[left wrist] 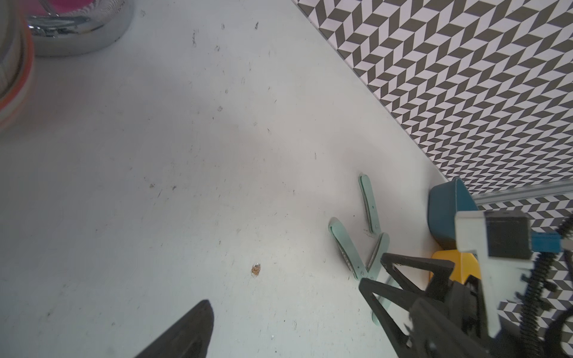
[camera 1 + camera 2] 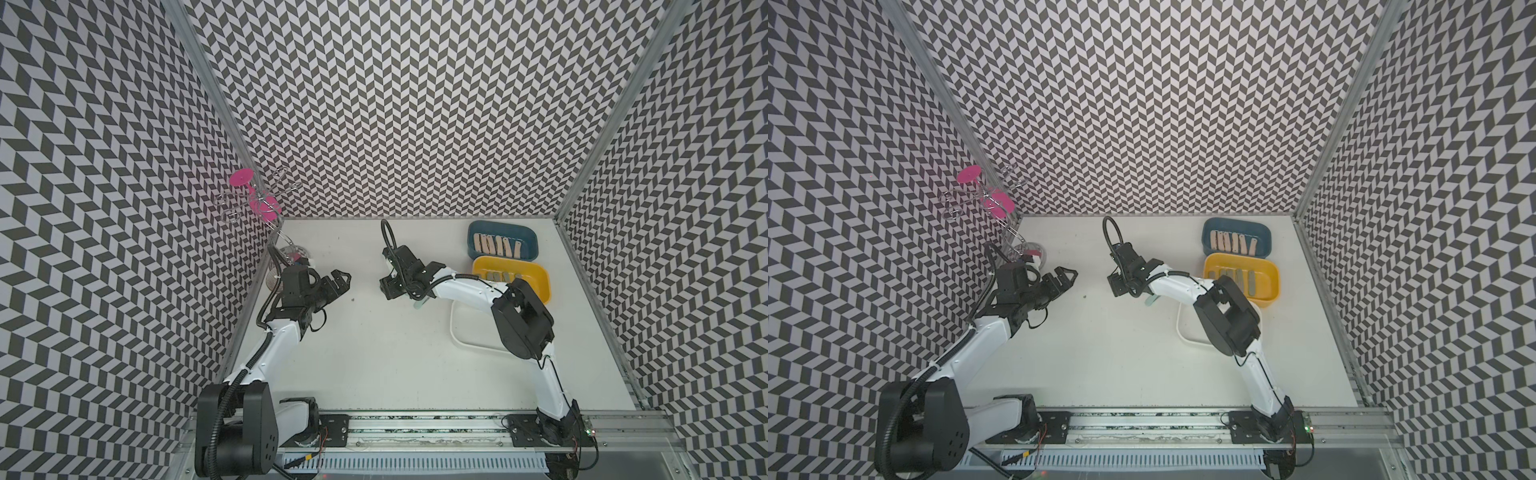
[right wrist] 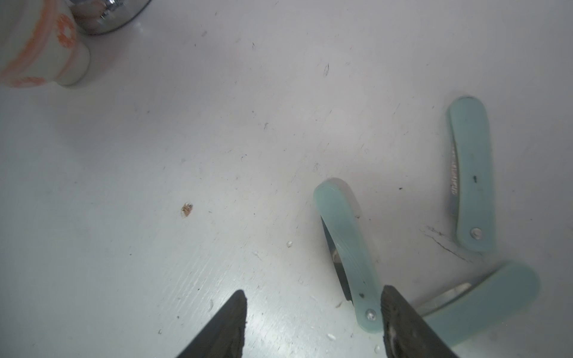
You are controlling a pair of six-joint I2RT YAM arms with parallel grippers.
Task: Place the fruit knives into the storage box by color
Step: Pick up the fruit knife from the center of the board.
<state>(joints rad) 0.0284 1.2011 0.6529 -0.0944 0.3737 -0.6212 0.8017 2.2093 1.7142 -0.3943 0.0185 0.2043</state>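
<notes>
Black fingertips (image 3: 238, 313) of the right gripper (image 3: 313, 307) stand apart and empty, one just beside the pivot end of a mint knife (image 3: 347, 248) on the white table (image 3: 155, 186); two more mint knives (image 3: 471, 173) lie close by, one blade's stamped writing unreadable. Left gripper (image 2: 341, 284) gapes wide, holding nothing. Far right, peach knives (image 2: 498, 245) lie in the blue tray (image 2: 532, 245), olive knives (image 2: 494, 276) in the yellow tray (image 2: 540, 272)
</notes>
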